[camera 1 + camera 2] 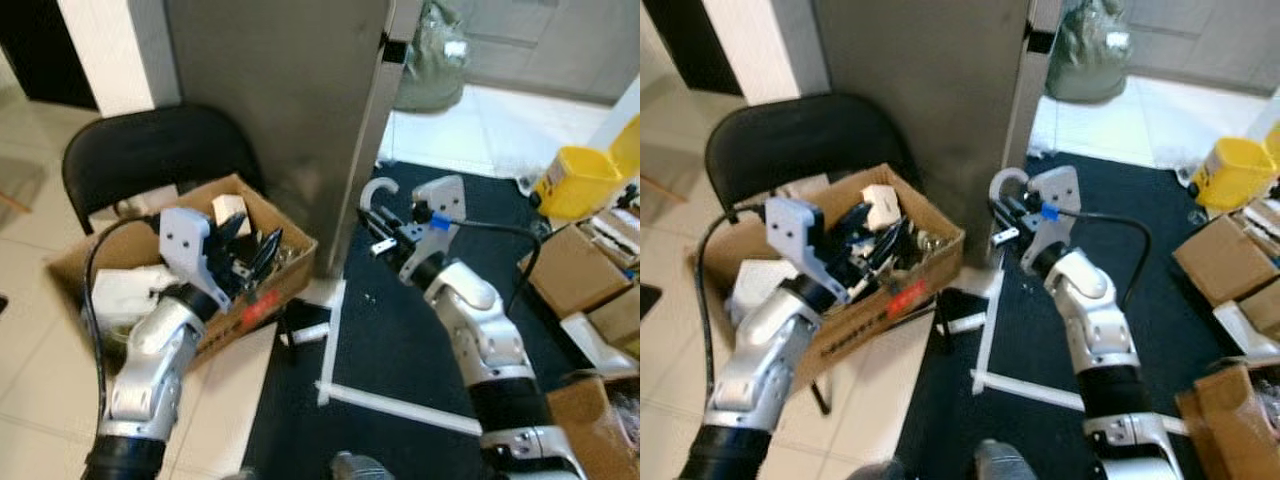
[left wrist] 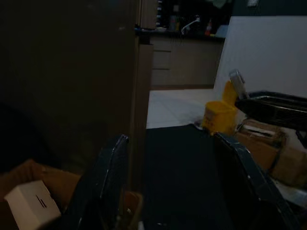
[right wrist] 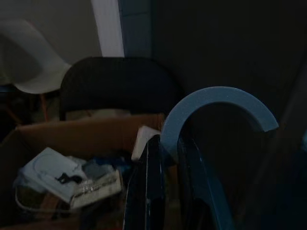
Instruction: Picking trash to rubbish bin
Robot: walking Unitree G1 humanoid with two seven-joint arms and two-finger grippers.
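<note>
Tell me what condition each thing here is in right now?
Left gripper: open, empty, over the box.
Right gripper: shut on the curved foam piece, beside the box.
Cardboard box: open, holding trash, on the black chair.
Black chair: upright under the box.
Yellow bin: upright, lid tipped open.

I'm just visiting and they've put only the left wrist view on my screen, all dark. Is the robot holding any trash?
Observer: Yes. The right gripper is shut on a curved foam piece, pale and hook-shaped.
Operator: Where would it go?
Observer: A cardboard box sits on a black chair, already full of scraps.
Operator: And the gripper I'm looking along?
Observer: The left gripper is open and carries nothing, hovering over that box.
Operator: How near is the foam?
Observer: It is off to the box's right, over the dark mat.
</note>
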